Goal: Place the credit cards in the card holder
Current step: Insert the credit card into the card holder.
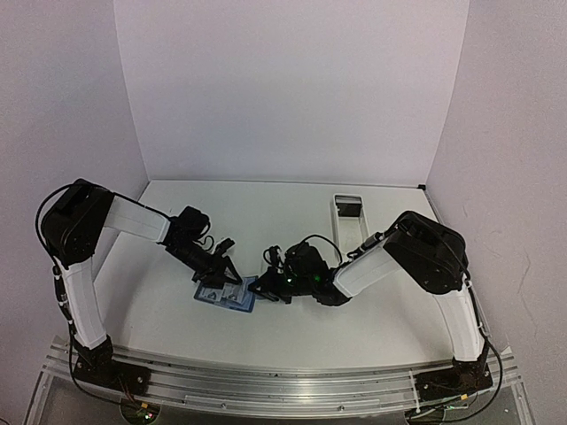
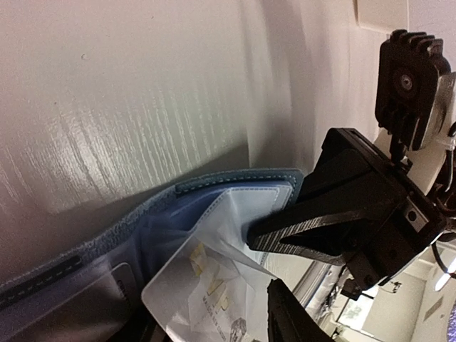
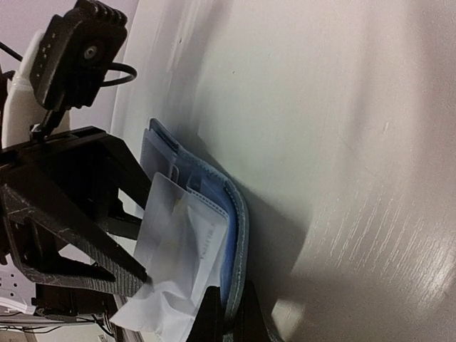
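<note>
Two arms meet low over the near half of the table (image 1: 168, 332), and I'm watching both wrist feeds closely. From the table's middle, the card holder (image 1: 232, 297) lies at about 8 o'clock, flat and folded open, with its paler blue inside and clear pockets facing up. The left gripper (image 1: 223, 268) comes in from its 10 o'clock side with its fingers spread apart, holding nothing. One fingertip sits right at the edge of a credit card (image 2: 203, 285). That card is pale with faint print. It lies partly tucked into a clear pocket, with one corner sticking out. The right gripper (image 1: 266, 288) reaches in from the holder's 3 o'clock side. Its fingers are closed together, pinching the holder's stitched rim as far as I can tell. Farther back, at about 2 o'clock, a long white tray (image 1: 337, 226) lies well apart from all this.
</note>
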You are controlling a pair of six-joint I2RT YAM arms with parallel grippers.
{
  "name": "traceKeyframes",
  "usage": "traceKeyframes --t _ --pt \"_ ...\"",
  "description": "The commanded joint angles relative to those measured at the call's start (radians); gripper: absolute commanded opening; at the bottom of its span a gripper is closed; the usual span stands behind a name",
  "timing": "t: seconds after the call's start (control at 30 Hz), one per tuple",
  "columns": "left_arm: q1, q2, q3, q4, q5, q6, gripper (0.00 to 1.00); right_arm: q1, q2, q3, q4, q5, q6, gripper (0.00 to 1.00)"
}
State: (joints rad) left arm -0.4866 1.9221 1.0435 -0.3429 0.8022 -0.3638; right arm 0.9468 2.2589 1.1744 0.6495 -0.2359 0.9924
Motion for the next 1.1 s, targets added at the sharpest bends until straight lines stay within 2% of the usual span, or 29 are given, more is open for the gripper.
traceKeyframes --t 0.0,0.27,0.37,0.53,0.7,0.9,1.07 --pt "-0.007 -0.009 0.064 -0.166 -0.108 0.101 0.53 -0.009 -0.018 -0.002 -0.025 0.011 -0.028 0.00" --pt "-0.007 -0.018 0.118 -0.284 -0.181 0.122 0.70 -0.011 -0.027 -0.005 -0.026 0.012 -0.035 0.00" --pt "-0.007 -0.021 0.156 -0.323 -0.208 0.130 0.72 -0.010 -0.027 -0.005 -0.025 0.011 -0.036 0.00" --pt "-0.013 -0.023 0.168 -0.335 -0.183 0.142 0.80 -0.010 -0.027 -0.001 -0.025 0.009 -0.044 0.00" --pt "-0.020 -0.003 0.122 -0.249 -0.129 0.107 0.81 -0.010 -0.022 0.007 -0.025 0.008 -0.045 0.00" --pt "-0.045 0.029 0.121 -0.215 -0.113 0.101 0.84 -0.010 -0.021 0.012 -0.025 0.012 -0.050 0.00" --pt "-0.064 0.037 0.130 -0.185 -0.072 0.074 0.82 -0.011 -0.015 0.024 -0.025 0.004 -0.052 0.00"
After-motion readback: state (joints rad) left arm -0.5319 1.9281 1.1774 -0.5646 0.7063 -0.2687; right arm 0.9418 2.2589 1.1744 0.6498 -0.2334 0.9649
